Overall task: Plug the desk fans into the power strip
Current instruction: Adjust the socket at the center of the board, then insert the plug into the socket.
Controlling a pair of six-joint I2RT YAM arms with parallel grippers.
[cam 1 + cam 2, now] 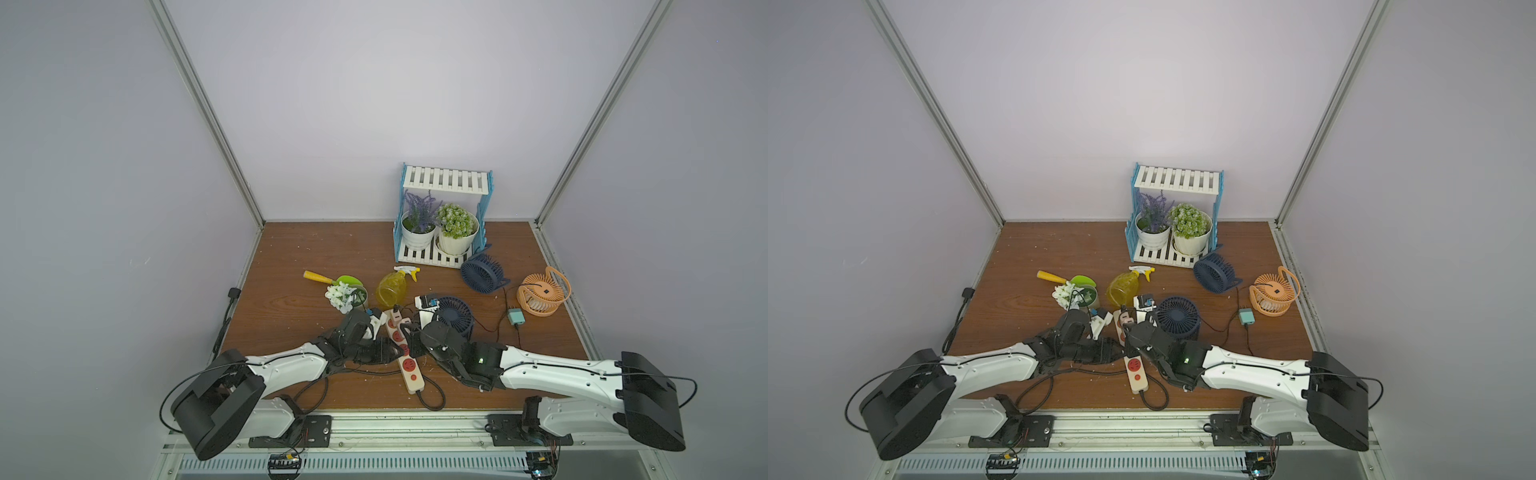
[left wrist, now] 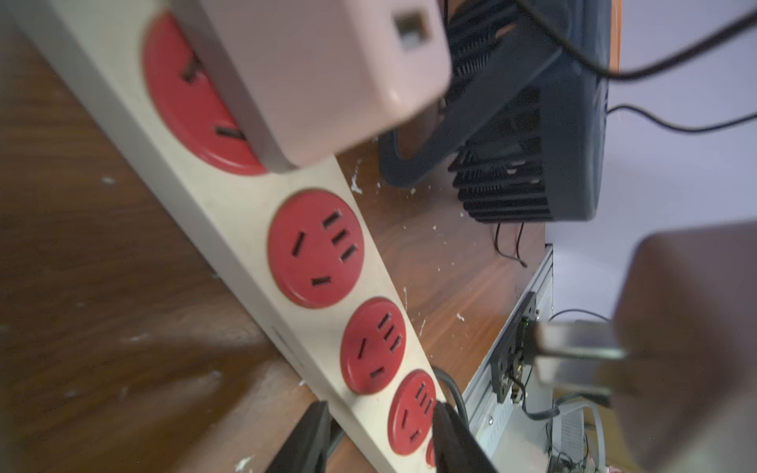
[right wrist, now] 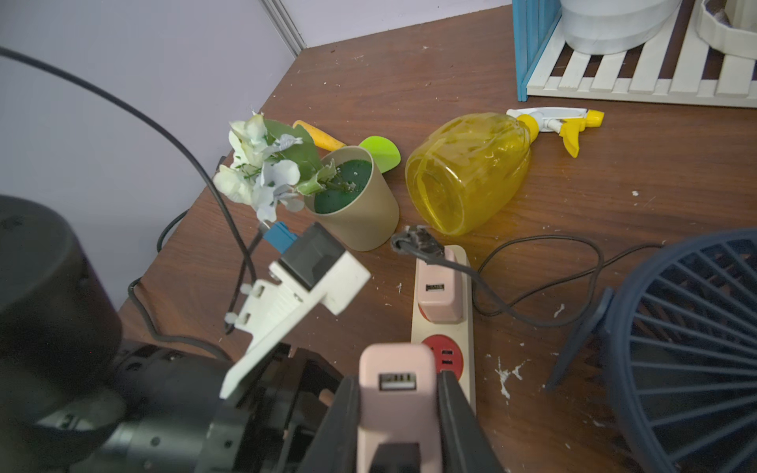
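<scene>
The power strip (image 3: 421, 333) lies flat on the bench (image 3: 614, 196), just beside the dark blue desk fan (image 3: 692, 352). My left hand (image 2: 381, 413) straddles the strip partway along, with its fingers against both long sides; it appears clamped on the strip. My right hand (image 3: 397, 393) is clamped on a pink USB adapter (image 3: 395, 364), held near a free red socket (image 3: 444, 356). A second pink adapter (image 3: 437, 295) already sits in the end socket.

I judge the held adapter light, rigid and smooth. Grip its flat sides and keep the prongs square to the socket. The strip looks light and likely to slide or tip under insertion force, so brace it.
</scene>
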